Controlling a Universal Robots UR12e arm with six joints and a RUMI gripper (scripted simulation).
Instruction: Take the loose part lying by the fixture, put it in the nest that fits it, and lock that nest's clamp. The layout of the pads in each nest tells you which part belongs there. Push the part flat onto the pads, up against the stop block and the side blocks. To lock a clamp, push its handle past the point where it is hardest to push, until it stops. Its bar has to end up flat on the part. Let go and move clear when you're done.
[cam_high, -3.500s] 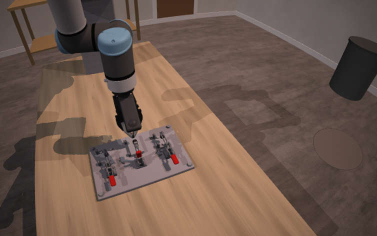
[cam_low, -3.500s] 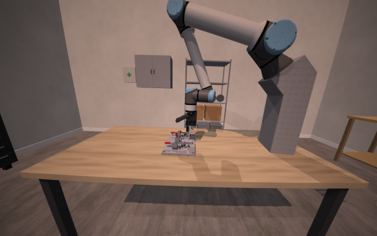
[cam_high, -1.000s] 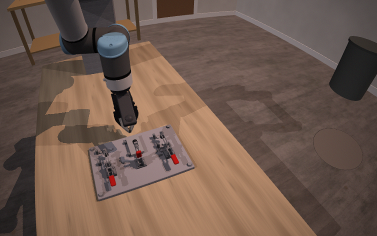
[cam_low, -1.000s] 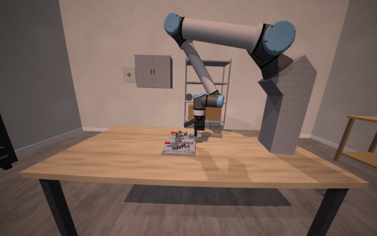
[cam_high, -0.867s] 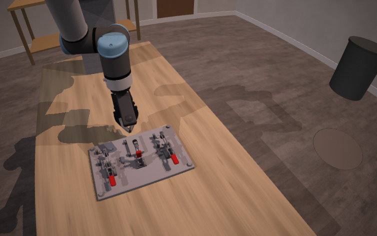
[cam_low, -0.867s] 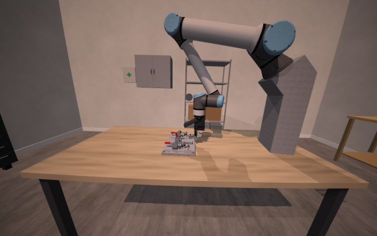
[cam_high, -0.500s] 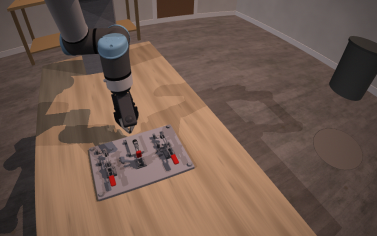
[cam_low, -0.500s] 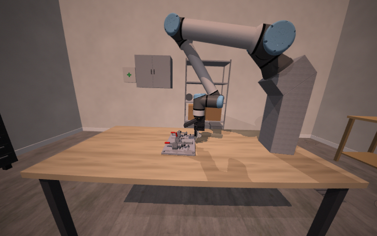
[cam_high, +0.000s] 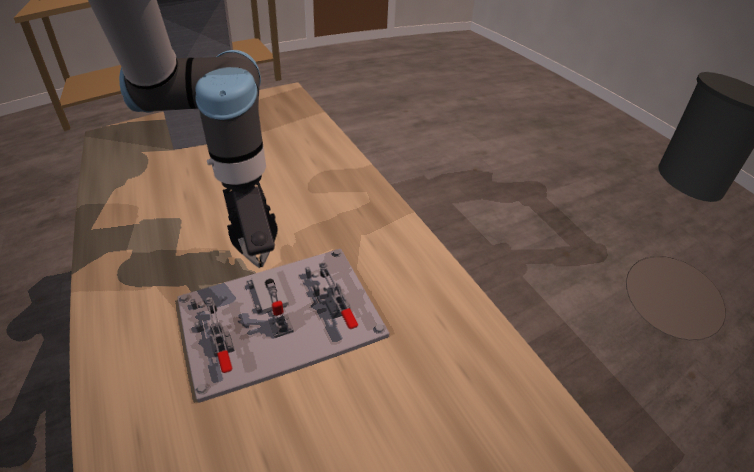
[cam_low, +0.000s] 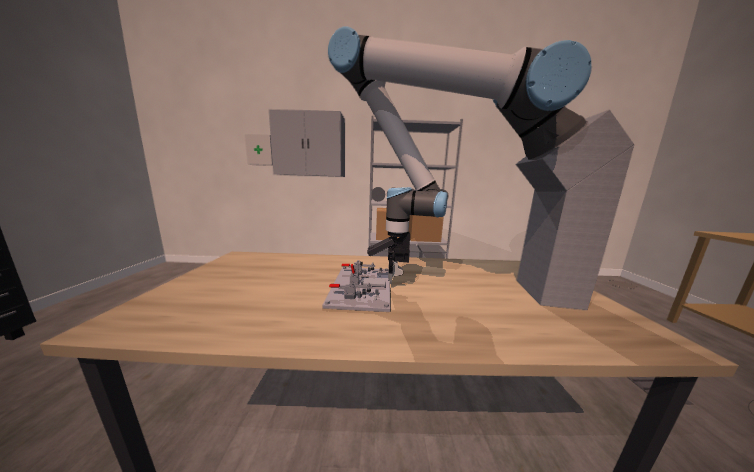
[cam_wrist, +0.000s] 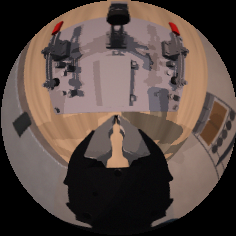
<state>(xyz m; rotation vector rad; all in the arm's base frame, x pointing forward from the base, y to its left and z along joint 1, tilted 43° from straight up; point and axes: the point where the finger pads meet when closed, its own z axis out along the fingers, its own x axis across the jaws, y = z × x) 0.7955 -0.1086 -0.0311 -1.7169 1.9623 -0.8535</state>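
What appears to be the loose part, a smooth, pale grey rectangle (cam_wrist: 115, 82), lies in the middle nest at upper centre of your wrist frame — its seating against the blocks you can't tell. Around it, the matte grey fixture plate (cam_high: 278, 357) (cam_low: 356, 306) (cam_wrist: 90, 102) carries dark, jointed clamps with glossy red grips; the middle clamp's red handle (cam_high: 277, 307) (cam_low: 352, 268) stands up. Your claw (cam_high: 260, 262) (cam_low: 395, 271) (cam_wrist: 116, 115) is shut, its angular metal tips together with nothing seen between them — near the plate's edge, contact unclear. Streaky, light-brown wood (cam_high: 417, 389) (cam_low: 250, 333) (cam_wrist: 37, 90) lies underneath.
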